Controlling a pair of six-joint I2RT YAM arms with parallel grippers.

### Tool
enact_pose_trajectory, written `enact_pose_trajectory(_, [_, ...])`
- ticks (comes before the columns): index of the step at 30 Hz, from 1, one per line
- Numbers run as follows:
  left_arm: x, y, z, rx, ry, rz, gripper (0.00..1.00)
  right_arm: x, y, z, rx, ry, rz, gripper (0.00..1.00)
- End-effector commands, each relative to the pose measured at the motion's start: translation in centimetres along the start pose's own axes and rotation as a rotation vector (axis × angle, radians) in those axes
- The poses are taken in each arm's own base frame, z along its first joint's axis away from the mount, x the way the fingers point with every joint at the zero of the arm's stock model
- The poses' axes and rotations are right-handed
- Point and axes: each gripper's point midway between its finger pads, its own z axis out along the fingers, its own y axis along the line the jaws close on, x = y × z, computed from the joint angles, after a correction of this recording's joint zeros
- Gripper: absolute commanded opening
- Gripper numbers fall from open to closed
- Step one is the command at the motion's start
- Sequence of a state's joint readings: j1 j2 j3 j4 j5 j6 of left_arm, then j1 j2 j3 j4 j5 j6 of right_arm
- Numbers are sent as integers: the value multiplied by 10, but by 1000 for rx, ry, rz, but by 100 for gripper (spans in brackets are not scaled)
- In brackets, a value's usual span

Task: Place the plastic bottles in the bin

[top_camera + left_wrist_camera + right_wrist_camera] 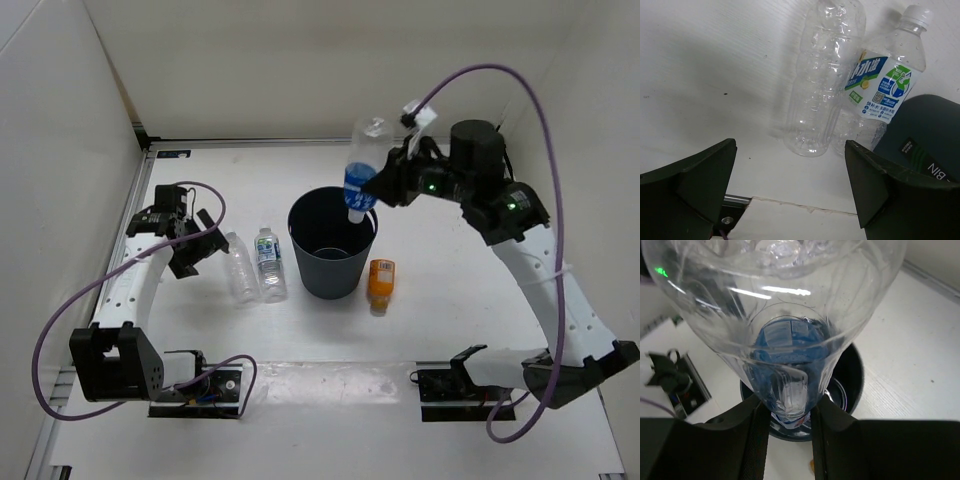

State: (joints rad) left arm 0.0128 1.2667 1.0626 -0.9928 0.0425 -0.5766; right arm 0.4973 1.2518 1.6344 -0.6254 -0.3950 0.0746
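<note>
My right gripper (380,185) is shut on a clear bottle with a blue label (361,172), held cap-down over the open dark bin (333,262). In the right wrist view the bottle (785,315) fills the frame, squeezed between both fingers, with the bin's rim (854,371) below it. A plain clear bottle (238,268) and a labelled one (268,262) lie side by side left of the bin. My left gripper (203,245) stands open just left of them, holding nothing. Its wrist view shows the plain bottle (825,80), the labelled bottle (885,80) and the bin (930,135). A short orange bottle (381,281) lies right of the bin.
White walls enclose the table on the left, back and right. A purple cable loops above my right arm and another trails beside my left arm. The arm bases (200,380) sit at the near edge.
</note>
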Motion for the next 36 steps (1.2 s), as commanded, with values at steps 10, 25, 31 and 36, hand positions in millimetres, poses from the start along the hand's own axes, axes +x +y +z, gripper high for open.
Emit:
enact_pose_trajectory(10, [-7,-11,-11,47,-44,-7,100,13,-9,24,-51,68,-89,90])
enact_pose_trajectory(25, [-9,-3,-15,73,-232,73,100,29,-149,-43,395,101,474,90])
enact_pose_trajectory(31, [0,7,-9,33,-196,65,100,142,-161,-60,407,354,762,90])
enact_pose_trajectory(36, [9,9,-4,21,-139,72,100,193,-155,-54,352,490,912,90])
